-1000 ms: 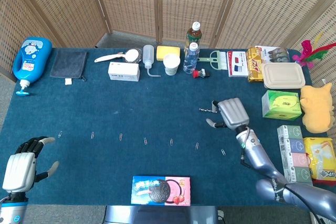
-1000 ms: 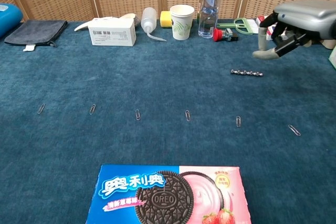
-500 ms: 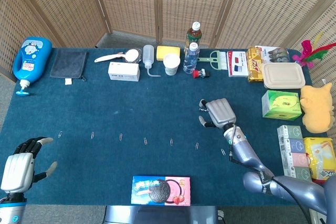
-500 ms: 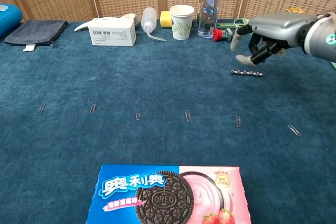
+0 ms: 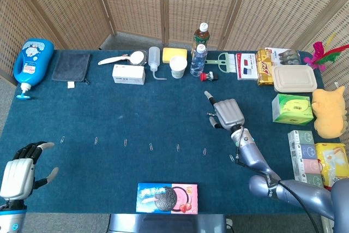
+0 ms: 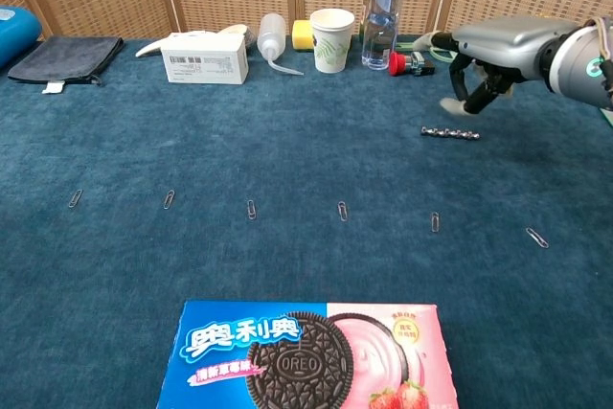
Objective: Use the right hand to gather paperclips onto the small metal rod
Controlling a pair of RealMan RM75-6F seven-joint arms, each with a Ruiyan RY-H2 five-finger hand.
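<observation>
Right hand (image 6: 488, 50) shifted left, fingers apart, empty, above rod (image 6: 450, 132); OREO box (image 6: 305, 356) nearest camera.

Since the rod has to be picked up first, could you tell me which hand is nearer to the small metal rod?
Right. The right hand hovers just above the small metal rod; the left hand waits at the table's near-left corner.

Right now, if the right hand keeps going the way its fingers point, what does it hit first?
Probably the red-capped item beside the water bottle; the right hand points toward the table's back row. Depth is unclear.
</observation>
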